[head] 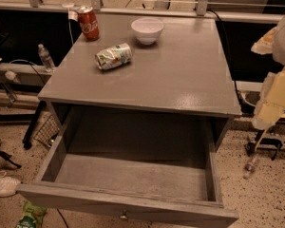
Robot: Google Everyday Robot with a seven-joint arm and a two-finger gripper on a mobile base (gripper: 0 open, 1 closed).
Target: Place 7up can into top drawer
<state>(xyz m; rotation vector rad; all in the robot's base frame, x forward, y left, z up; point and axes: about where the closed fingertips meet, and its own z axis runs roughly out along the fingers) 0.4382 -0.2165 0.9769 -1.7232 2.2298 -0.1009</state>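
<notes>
The 7up can (114, 56), green and white, lies on its side on the grey cabinet top (180, 75), left of centre. The top drawer (133, 175) is pulled wide open below it, and its inside is bare. A small metal knob (123, 216) shows on its front panel. My gripper (274, 96) is at the right edge of the view, off the cabinet's right side and well away from the can. It holds nothing that I can see.
A red cola can (88, 23) stands upright at the back left of the top. A white bowl (147, 30) sits at the back centre. A water bottle (46, 57) stands on a ledge to the left. Another bottle (251, 166), shoes and cables lie on the floor.
</notes>
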